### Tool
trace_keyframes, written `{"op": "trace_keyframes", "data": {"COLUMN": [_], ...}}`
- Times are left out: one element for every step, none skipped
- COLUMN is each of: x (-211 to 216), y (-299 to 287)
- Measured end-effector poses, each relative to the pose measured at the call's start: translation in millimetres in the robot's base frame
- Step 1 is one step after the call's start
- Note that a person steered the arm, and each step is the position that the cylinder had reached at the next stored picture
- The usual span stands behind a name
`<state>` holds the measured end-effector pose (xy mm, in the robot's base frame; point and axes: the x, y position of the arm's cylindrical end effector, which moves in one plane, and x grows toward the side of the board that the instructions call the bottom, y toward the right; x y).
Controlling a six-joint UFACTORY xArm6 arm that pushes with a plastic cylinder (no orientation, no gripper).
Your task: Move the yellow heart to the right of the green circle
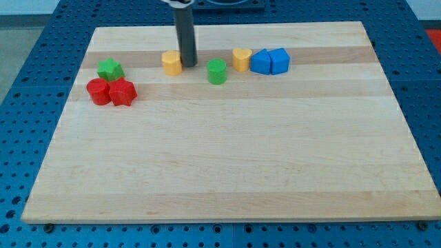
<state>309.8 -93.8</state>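
The yellow heart [241, 59] stands near the view's top, just up and right of the green circle [217, 71], with a small gap between them. My tip [187, 66] is down on the board, left of the green circle and apart from it. It touches the right side of a second yellow block [171, 62], whose shape I cannot make out. The green circle lies between my tip and the yellow heart.
Two blue blocks [260, 62] [279, 60] sit against the yellow heart's right side. A green star [109, 69] stands at the view's left, with a red circle [98, 91] and a red star [123, 91] touching each other below it. The wooden board [227, 165] lies on a blue pegboard.
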Motion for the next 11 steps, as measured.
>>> {"op": "trace_keyframes", "data": {"x": [4.1,5.1,3.6,0.6,-11.2,-31.4,-34.1,-34.1,-34.0,-20.7,-5.3], "y": [-28.7,-44.9,-19.3,41.9,93.6,127.0,176.5,205.7,210.8,203.2,181.7]}}
